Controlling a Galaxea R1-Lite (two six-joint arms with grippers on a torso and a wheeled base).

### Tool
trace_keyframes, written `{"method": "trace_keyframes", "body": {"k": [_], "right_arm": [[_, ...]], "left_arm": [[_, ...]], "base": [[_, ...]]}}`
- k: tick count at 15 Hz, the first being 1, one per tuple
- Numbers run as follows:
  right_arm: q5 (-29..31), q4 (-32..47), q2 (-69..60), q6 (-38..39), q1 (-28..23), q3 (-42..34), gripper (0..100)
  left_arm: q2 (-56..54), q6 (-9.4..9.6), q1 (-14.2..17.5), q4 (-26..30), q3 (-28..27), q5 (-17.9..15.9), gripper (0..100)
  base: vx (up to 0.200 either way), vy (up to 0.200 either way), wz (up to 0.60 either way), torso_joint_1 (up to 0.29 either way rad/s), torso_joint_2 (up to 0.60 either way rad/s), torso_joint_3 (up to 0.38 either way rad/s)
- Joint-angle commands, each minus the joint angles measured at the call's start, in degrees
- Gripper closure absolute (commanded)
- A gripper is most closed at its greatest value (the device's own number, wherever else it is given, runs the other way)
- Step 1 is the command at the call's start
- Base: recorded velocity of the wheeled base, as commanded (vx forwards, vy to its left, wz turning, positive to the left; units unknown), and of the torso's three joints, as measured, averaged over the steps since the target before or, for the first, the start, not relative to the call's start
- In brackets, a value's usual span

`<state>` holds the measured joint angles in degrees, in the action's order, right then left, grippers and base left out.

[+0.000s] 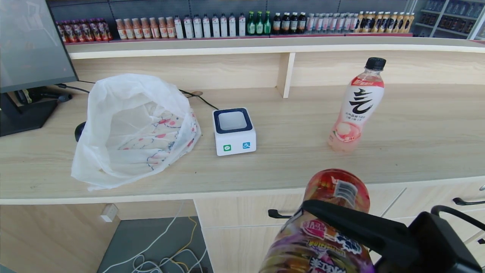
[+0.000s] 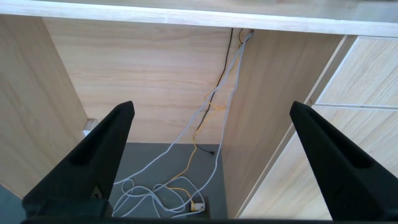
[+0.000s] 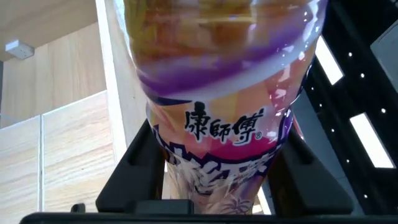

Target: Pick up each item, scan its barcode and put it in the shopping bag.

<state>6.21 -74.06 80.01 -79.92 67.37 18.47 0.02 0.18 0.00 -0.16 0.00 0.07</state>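
Note:
My right gripper (image 1: 318, 218) is shut on a bottle with a red and purple label (image 1: 335, 185), held tilted in front of the counter's front edge, above counter height. Its barcode (image 1: 345, 191) faces up. In the right wrist view this bottle (image 3: 224, 81) sits between both black fingers (image 3: 134, 168). A pink drink bottle (image 1: 358, 106) with a black cap stands upright on the counter at the right. The white scanner (image 1: 233, 131) sits mid-counter. The white shopping bag (image 1: 132, 129) lies open to its left. My left gripper (image 2: 211, 174) is open in front of the space under the counter, holding nothing.
A monitor (image 1: 30, 45) stands at the counter's far left with cables behind the bag. A raised ledge and a shelf of bottles (image 1: 242, 24) run along the back. Drawer handles (image 1: 278, 215) face me below the counter. Loose cables (image 2: 180, 186) lie on the floor.

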Motion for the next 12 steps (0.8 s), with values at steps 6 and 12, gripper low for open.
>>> {"method": "trace_keyframes", "body": {"k": [6, 12], "right_arm": [[-0.23, 0.14, -1.70, -6.39, 3.47, -2.56, 100], [-0.23, 0.23, -1.96, -12.63, 3.47, -3.18, 100]], "left_arm": [[-0.02, -0.01, 0.00, -0.02, 0.00, 0.01, 0], [-0.02, -0.01, 0.00, -0.02, 0.00, 0.01, 0]], "base": [[0.000, 0.000, 0.00, 0.000, 0.00, 0.000], [0.000, 0.000, 0.00, 0.000, 0.00, 0.000]]}}
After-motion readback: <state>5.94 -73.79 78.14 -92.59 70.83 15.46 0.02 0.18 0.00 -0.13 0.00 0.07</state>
